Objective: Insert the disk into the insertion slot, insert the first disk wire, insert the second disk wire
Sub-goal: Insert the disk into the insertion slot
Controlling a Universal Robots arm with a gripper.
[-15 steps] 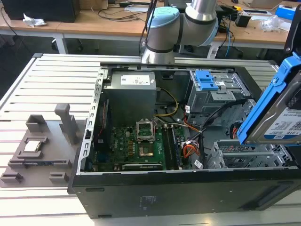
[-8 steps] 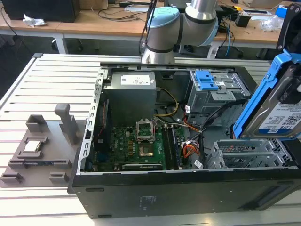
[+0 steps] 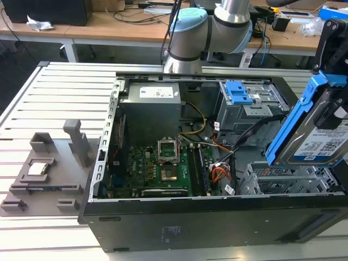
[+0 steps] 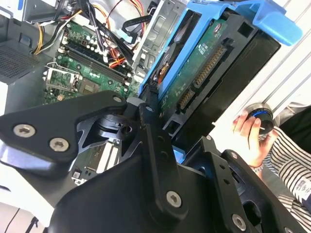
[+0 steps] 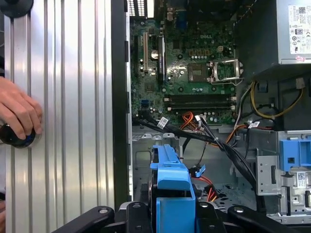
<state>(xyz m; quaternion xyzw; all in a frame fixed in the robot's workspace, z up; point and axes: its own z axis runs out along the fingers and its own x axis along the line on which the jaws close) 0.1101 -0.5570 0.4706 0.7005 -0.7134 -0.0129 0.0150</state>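
The black gripper has its fingers pinching the disk, a flat rectangular silver hard drive with a white label in a bright blue plastic carrier. One finger presses on each side of the carrier. In the exterior view the disk hangs in the air, tilted on edge, over the end of the open black computer case at the exterior view's right. The insertion slot, a boxy silver metal drive cage with perforated walls, sits just below the disk and apart from it. No part of the disk is in the cage yet.

The tilt is the main hazard. If the disk goes down at this angle, a lower corner of the carrier will likely strike the cage rim, then jam or twist in the grip.

The bundle of black and orange cables runs close to the cage and could be caught or pinched under the carrier. The taller grey bay with the blue latch stands just beside the cage, so a sideways drift could knock it.

A person's hand rests on a round black knob on the ribbed aluminium bench beside the case. A wide swing of the arm could reach it.
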